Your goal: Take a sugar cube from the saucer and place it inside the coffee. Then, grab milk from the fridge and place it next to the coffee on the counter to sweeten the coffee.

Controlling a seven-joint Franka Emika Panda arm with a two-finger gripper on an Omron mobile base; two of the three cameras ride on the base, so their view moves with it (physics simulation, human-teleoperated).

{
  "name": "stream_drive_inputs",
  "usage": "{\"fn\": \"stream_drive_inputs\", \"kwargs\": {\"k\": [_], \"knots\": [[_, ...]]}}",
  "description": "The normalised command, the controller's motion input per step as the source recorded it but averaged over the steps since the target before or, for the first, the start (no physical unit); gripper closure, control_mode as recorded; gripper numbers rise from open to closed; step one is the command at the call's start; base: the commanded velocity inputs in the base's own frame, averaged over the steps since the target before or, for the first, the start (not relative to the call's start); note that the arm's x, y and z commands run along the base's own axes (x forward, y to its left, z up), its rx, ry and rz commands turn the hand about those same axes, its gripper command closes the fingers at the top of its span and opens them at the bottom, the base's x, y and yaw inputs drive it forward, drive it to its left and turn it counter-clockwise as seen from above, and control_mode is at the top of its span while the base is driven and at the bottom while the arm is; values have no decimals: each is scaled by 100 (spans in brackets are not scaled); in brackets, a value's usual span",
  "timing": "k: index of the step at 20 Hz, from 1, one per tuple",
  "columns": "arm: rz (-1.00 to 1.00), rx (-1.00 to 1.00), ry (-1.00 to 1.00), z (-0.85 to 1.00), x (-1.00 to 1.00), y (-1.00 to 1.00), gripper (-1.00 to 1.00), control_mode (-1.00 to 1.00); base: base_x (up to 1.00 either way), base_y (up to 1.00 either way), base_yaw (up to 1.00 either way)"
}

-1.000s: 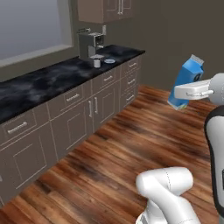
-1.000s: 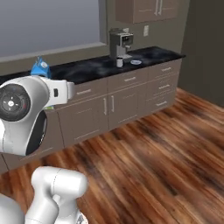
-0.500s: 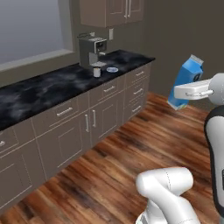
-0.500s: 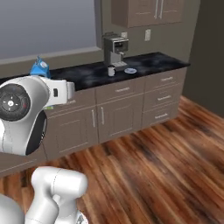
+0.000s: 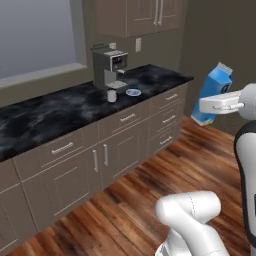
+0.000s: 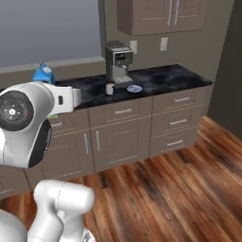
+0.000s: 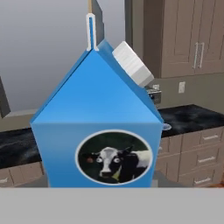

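One step left: judging by the scene, the milk (image 5: pixel 213 95) is out of the fridge and in the air; it has yet to be set down next to the coffee (image 5: pixel 112 95).
Room: a kitchen with a wood-plank floor (image 5: pixel 150 190) across the lower half of both base views, grey-brown base cabinets (image 5: pixel 100 150) with silver handles, upper cabinets (image 6: pixel 158 16) at the top of the frame, and a broad pale window (image 5: pixel 35 35) at upper left.
Counter: the long black veined counter (image 5: pixel 55 107) runs from the left edge toward the centre right of the left base view, with bare marble on both sides of the mug.
Coffee machine: a boxy dark grey coffee machine (image 5: pixel 110 67) stands at the back of the counter, just behind the mug.
Milk: a blue gable-top carton with a white cap, upright, at right centre of the left base view, well apart from the counter; in the hand view it sits close in front with a cow badge on its face.
Hand: the hand (image 5: pixel 220 104) is part-closed around the milk's side and carries it off the floor.
Saucer: the saucer (image 5: pixel 133 92) lies just beside the coffee.
Sugar cube: too small to tell whether it is in the mug or on the saucer.
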Motion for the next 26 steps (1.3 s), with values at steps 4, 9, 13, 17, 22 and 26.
{"fn": "stream_drive_inputs", "kwargs": {"k": [4, 9, 13, 17, 22, 26], "knots": [[0, 0, 0, 0, 0, 0, 100, 100, 100, -28, 29], [0, 0, 0, 0, 0, 0, 100, 100, 100, -27, 31], [0, 0, 0, 0, 0, 0, 100, 100, 100, -32, 30], [0, 0, 0, 0, 0, 0, 100, 100, 100, -23, 31], [0, 0, 0, 0, 0, 0, 100, 100, 96, -26, 36], [0, 0, 0, 0, 0, 0, 100, 100, 66, -11, 27]]}}
